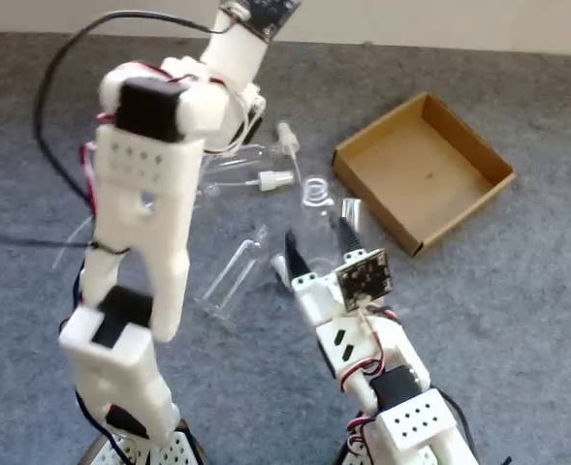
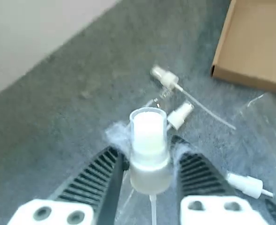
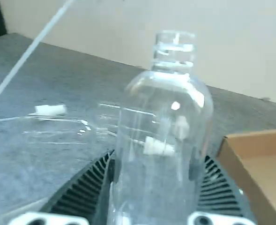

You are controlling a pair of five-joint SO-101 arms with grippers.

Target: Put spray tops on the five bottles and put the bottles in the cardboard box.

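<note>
My left gripper [image 2: 150,157] is shut on a white spray top [image 2: 148,140], whose thin dip tube hangs down between the fingers. My right gripper [image 3: 159,165] is shut on an upright clear bottle [image 3: 163,126] with an open threaded neck; in the high view that bottle [image 1: 315,208] stands between the black fingers of the right gripper [image 1: 320,238], left of the cardboard box [image 1: 471,199]. Loose spray tops [image 1: 287,137] [image 1: 276,180] lie on the carpet beyond it. A white dip tube [image 3: 31,55] slants across the right wrist view.
More clear bottles lie on the grey carpet [image 1: 229,274] [image 1: 235,156], under and beside the left arm [image 1: 149,184]. Other spray tops lie near the box edge [image 2: 165,78] [image 2: 181,114] [image 2: 245,184]. The box [image 2: 257,51] is open-topped.
</note>
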